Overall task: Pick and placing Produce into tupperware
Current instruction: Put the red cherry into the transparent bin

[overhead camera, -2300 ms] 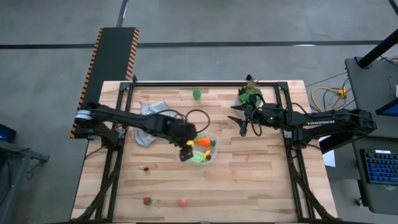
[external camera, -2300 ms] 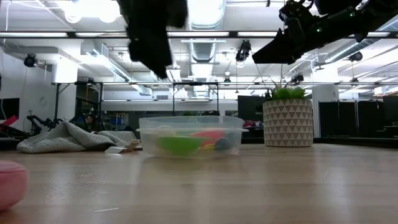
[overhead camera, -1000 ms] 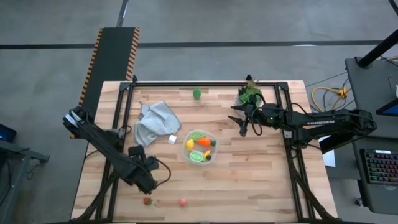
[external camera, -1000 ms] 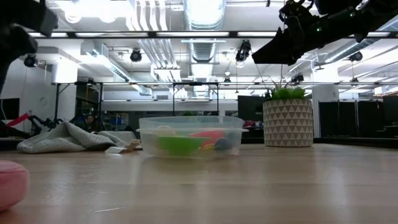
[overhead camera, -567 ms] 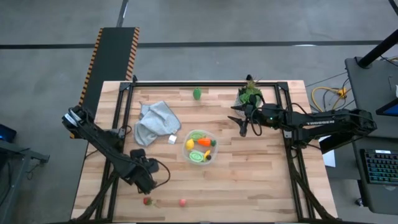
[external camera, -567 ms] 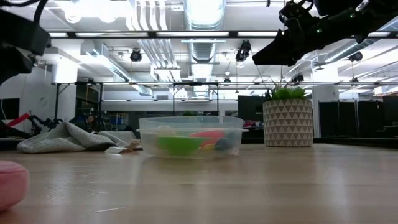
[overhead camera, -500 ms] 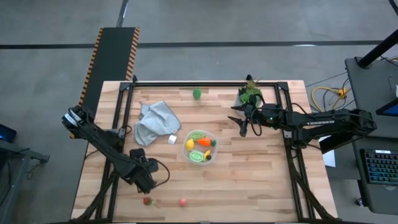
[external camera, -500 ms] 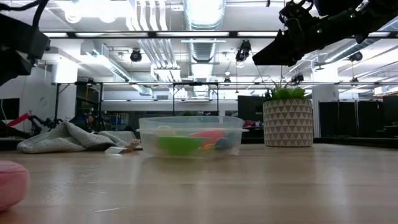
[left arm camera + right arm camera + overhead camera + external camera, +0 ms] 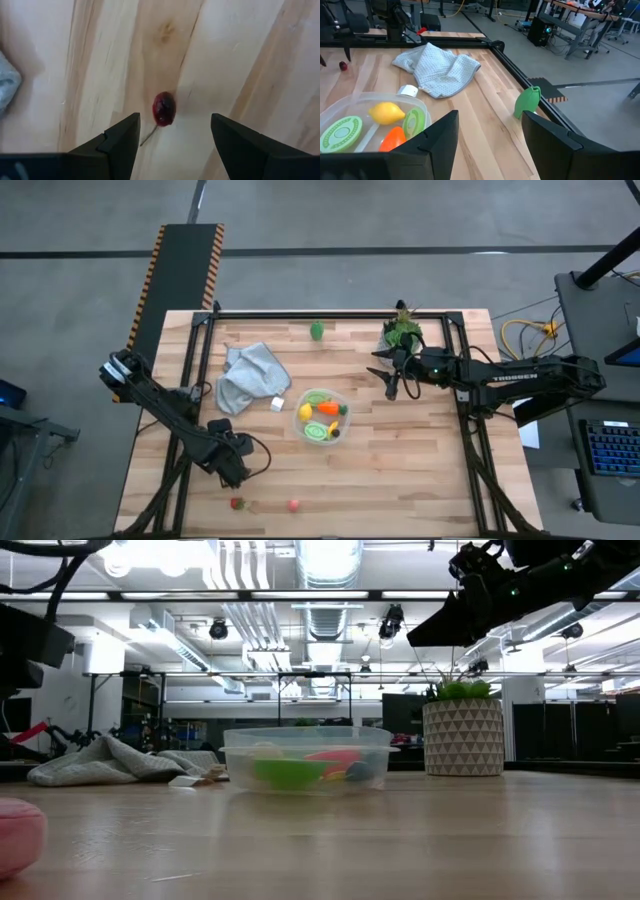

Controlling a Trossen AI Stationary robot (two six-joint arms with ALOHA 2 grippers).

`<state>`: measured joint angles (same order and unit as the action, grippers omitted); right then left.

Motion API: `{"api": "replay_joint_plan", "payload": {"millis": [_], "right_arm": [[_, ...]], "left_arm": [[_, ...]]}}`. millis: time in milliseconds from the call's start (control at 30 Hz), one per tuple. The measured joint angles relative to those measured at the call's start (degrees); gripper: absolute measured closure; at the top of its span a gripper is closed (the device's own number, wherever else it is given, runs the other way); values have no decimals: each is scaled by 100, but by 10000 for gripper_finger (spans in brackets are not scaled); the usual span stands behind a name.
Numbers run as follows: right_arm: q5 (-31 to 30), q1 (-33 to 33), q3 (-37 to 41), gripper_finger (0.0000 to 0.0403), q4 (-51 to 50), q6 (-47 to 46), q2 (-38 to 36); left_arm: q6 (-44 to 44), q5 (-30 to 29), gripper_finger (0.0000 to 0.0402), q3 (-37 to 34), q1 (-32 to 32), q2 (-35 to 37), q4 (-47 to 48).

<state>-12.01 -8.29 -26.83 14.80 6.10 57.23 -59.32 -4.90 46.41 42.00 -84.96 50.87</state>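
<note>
The clear tupperware (image 9: 323,417) (image 9: 306,758) (image 9: 365,102) stands mid-table and holds a yellow lemon (image 9: 386,113), green slices and an orange piece. A small dark red cherry (image 9: 164,108) lies on the wood. My left gripper (image 9: 234,471) (image 9: 173,117) hovers open straight above it, one finger on each side, touching nothing. My right gripper (image 9: 392,387) (image 9: 490,115) hangs open in the air to the right of the tupperware. A green piece (image 9: 317,331) (image 9: 527,101) lies near the far edge. A red one (image 9: 237,503) and a pink one (image 9: 294,505) lie near the near edge.
A grey cloth (image 9: 245,375) lies left of the tupperware, with a small white cube (image 9: 277,404) at its corner. A potted plant (image 9: 402,330) (image 9: 463,735) stands at the far right, behind my right gripper. The black frame rail runs along the far edge.
A little over two seconds ago my left gripper was over the tupperware. Since then it has swung toward the table's near left corner. In the last second it has only settled slightly over the cherry. My right arm has kept still.
</note>
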Motion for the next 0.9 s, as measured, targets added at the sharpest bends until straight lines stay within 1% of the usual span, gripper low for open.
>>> {"api": "replay_joint_plan", "payload": {"millis": [367,667,900], "right_arm": [[0,1,0,193,3,12,0],[-2,-1,0,193,17,-6,0],[-2,1,0,193,33,-8,0]], "left_arm": [[-21,37,173,-410,-28,20,-285],[-3,18,173,-433,-37,53,-343],[-12,-169,173,-437,-94,67,-532]]}}
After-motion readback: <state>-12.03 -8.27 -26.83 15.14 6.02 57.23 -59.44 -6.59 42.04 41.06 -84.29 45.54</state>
